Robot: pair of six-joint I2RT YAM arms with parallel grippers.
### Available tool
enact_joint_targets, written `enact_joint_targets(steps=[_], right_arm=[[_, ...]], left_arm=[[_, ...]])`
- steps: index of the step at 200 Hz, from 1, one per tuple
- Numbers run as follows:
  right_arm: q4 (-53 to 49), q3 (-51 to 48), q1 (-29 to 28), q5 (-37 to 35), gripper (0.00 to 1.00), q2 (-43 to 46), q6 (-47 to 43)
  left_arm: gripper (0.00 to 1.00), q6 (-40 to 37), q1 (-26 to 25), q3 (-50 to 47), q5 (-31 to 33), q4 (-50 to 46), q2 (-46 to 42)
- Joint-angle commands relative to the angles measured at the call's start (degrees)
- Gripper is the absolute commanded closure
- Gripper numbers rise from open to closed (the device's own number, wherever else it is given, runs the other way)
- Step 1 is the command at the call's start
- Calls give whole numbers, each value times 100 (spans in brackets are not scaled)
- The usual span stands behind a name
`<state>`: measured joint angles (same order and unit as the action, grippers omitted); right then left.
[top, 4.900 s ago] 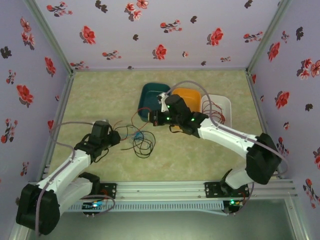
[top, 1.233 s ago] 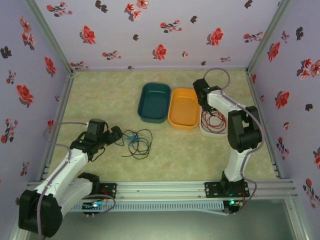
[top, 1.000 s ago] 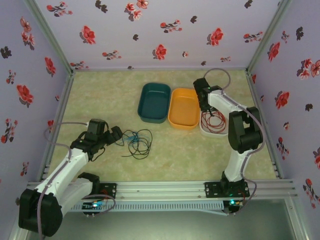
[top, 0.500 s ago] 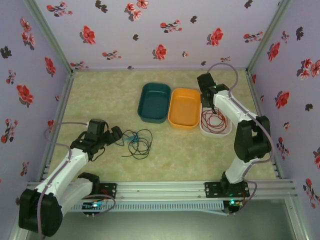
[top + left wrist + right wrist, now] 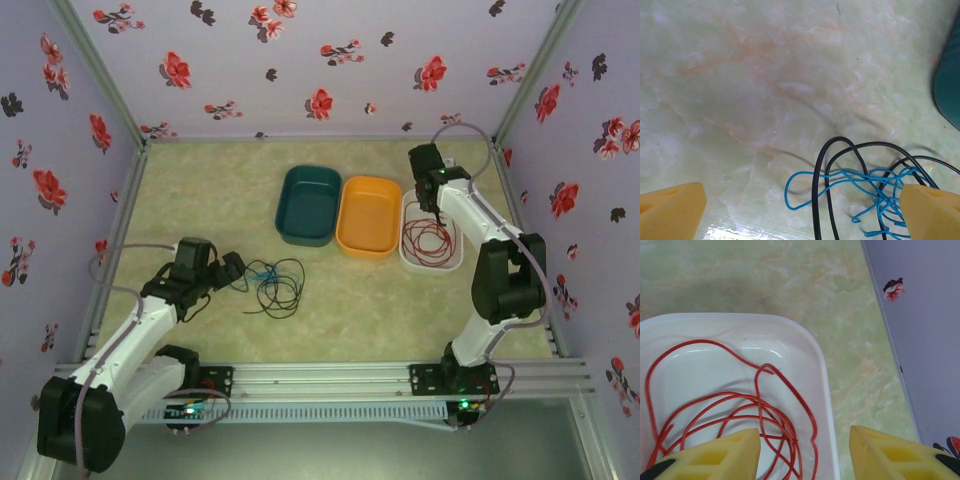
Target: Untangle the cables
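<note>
A red cable (image 5: 429, 238) lies in loose loops inside the white tray (image 5: 449, 263); the right wrist view shows the red cable (image 5: 740, 410) on the floor of the white tray (image 5: 822, 375). My right gripper (image 5: 436, 203) hovers over the tray's far end, and in its own view the right gripper (image 5: 805, 455) is open with nothing between its fingers. A black and a blue cable (image 5: 276, 283) lie tangled on the table. My left gripper (image 5: 232, 268) stands wide open just left of them. The left gripper (image 5: 802, 215) frames the blue cable (image 5: 860, 182) and black cable (image 5: 817, 200) without touching them.
A teal tray (image 5: 309, 204) and an orange tray (image 5: 369, 215) sit side by side left of the white one. The teal tray's edge (image 5: 949, 80) is close beyond the tangle. The right wall (image 5: 920, 315) stands near the white tray.
My right arm has swung right and back, from the white tray's left edge to over its far end. The red cable stays in the tray. The left arm has not moved.
</note>
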<state>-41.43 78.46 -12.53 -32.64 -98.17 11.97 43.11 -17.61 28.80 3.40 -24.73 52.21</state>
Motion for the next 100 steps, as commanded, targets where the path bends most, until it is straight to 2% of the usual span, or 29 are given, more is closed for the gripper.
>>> enact_joint_targets(steps=[1, 59, 79, 100], right_arm=[[-16, 101, 122, -68, 49, -217, -74], [121, 61, 325, 135, 53, -530, -45], [192, 28, 370, 179, 63, -572, -72], [205, 19, 379, 136, 82, -580, -120]], left_arm=[[0, -87, 47, 87, -53, 25, 76], [0, -90, 40, 109, -71, 53, 159], [0, -81, 46, 103, -76, 70, 169], [0, -72, 46, 98, -71, 83, 188]])
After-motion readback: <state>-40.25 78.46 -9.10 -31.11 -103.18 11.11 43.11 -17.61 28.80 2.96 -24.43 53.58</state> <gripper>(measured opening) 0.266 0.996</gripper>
